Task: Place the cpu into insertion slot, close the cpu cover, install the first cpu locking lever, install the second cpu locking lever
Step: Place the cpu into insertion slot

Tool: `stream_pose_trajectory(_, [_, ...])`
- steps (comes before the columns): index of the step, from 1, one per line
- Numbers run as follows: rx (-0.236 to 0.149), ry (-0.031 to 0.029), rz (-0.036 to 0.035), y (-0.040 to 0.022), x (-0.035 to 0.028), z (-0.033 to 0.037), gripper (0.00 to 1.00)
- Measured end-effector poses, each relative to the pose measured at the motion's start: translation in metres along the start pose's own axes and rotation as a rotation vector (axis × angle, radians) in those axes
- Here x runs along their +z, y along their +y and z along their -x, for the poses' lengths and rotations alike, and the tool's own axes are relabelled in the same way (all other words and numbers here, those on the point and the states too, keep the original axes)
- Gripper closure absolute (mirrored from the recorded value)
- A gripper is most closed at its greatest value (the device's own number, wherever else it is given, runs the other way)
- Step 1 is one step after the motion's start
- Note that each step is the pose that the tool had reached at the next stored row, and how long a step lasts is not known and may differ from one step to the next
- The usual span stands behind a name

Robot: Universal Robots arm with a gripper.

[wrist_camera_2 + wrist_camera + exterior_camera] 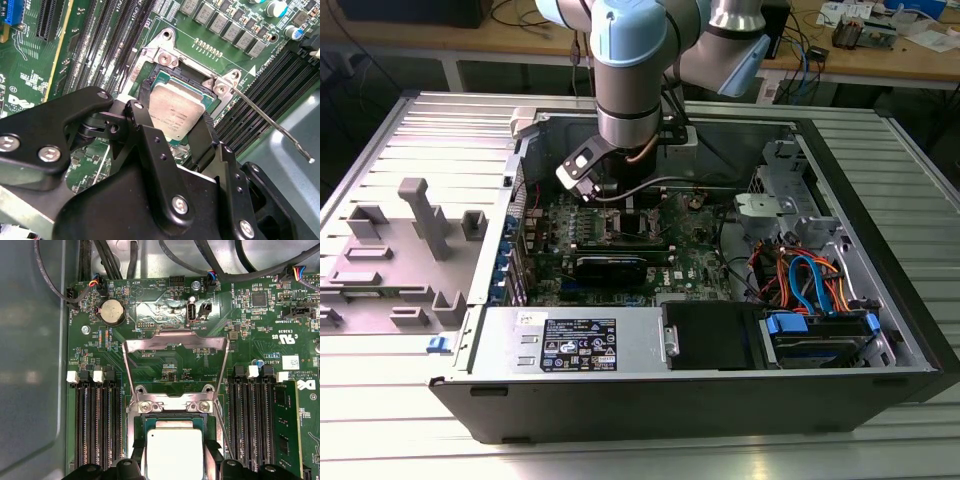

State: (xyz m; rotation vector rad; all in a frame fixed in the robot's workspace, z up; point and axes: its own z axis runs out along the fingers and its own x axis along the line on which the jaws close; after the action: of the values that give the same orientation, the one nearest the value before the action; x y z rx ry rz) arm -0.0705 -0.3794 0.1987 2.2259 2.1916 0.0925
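On the exterior view's left, a grey plastic fixture (405, 250) lies on the ribbed metal table (380, 440), just beside the open computer case (880, 300). Further right, the arm (630, 80) drops straight down into the case. Its gripper (610, 195) hangs low over the green motherboard (620, 255). Nearer the camera than the board sits the labelled power supply (575, 345). On the exterior view's right, a bundle of blue and orange cables (810, 285) lies by the drive bay.

In the second wrist view, the gripper (175, 110) has its 2 black fingers (202, 137) pressed against 2 opposite edges of the cpu (175, 107), pinching it. The cpu lies silvery top up within the insertion slot (182, 76), whose dark frame and metal rim show around it. I cannot tell whether it is fully seated. 1 thin locking lever (260, 113) sticks out free, away from the socket, crossing above a bank of long black memory slots (280, 82).

In the first wrist view, the cpu (175, 452) sits between the dark fingers. The cpu cover (175, 343) is swung up and open beyond it, with bare board showing through its square window. A round coin battery (111, 311) sits well apart from the socket, past the cover. The memory slots (97, 430) flank the socket on both sides.
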Motion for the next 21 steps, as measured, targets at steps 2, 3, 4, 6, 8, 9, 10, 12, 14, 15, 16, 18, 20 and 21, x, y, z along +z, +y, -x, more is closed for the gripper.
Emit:
stream_pose_trajectory(2, [0.000,-0.0001,0.0000,0.0000,0.0000,0.0000,0.46])
stream_pose_trajectory(3, [0.000,0.0000,0.0000,0.0000,0.0000,0.0000,0.46])
stream_pose_trajectory(4, [0.000,0.0000,0.0000,0.0000,0.0000,0.0000,0.46])
stream_pose_trajectory(6, [0.000,0.0000,0.0000,0.0000,0.0000,0.0000,0.46])
stream_pose_trajectory(8, [0.001,0.0000,0.0000,0.0000,0.0000,0.0000,0.46])
stream_pose_trajectory(9, [0.001,0.0000,0.0000,0.0000,0.0000,0.0000,0.46])
stream_pose_trajectory(10, [0.001,0.0000,0.0001,0.0000,0.0000,0.0000,0.46])
stream_pose_trajectory(12, [0.001,0.0000,0.0000,0.0000,0.0000,0.0000,0.46])
stream_pose_trajectory(14, [0.001,-0.0001,0.0000,0.0000,0.0000,0.0000,0.46])
stream_pose_trajectory(15, [0.001,-0.0001,0.0000,0.0000,0.0000,0.0000,0.46])
stream_pose_trajectory(16, [0.001,0.0000,0.0000,0.0000,0.0000,0.0000,0.46])
stream_pose_trajectory(18, [0.001,-0.0001,0.0000,0.0000,0.0000,0.0000,0.46])
stream_pose_trajectory(20, [0.001,-0.0001,0.0000,0.0000,0.0000,0.0000,0.46])
stream_pose_trajectory(21, [0.001,-0.0001,0.0001,0.0000,0.0000,0.0000,0.46])
